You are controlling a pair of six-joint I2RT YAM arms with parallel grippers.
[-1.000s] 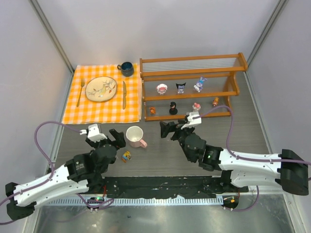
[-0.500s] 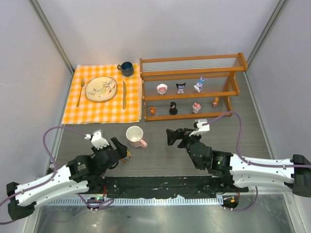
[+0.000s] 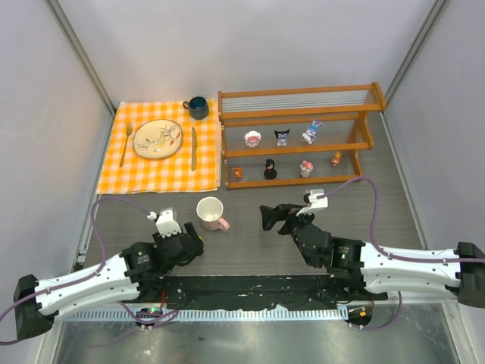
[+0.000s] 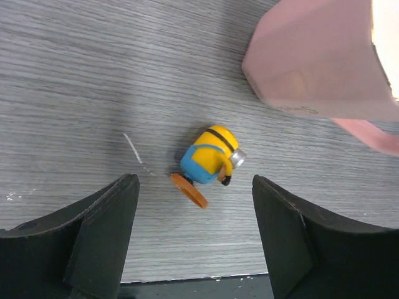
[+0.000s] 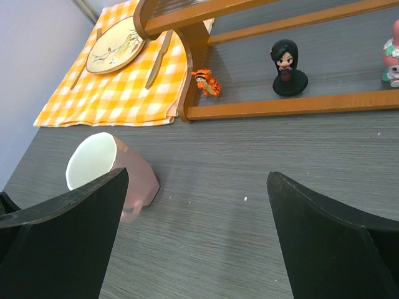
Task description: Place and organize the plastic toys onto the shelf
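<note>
A yellow-and-blue figurine (image 4: 209,162) on an orange base lies tipped on the table, just ahead of my open left gripper (image 4: 194,187) and between its two fingers. In the top view my left gripper (image 3: 189,243) covers it. My right gripper (image 3: 274,216) is open and empty, over bare table in front of the shelf (image 3: 295,98). The upper rail holds three figurines: pink-white (image 3: 252,138), black (image 3: 282,136) and purple-blue (image 3: 311,133). The lower rail holds several, including an orange tiger (image 5: 206,83) and a black-haired figure (image 5: 288,67).
A white-and-pink mug (image 3: 211,213) stands right beside the figurine, close to the left fingers (image 4: 100,230). An orange checked cloth (image 3: 163,171) at the back left carries a plate (image 3: 158,139), cutlery and a dark mug (image 3: 198,108).
My left gripper has moved right and down over the yellow figurine, which now sits between its open fingers. My right gripper has backed away from the shelf.
</note>
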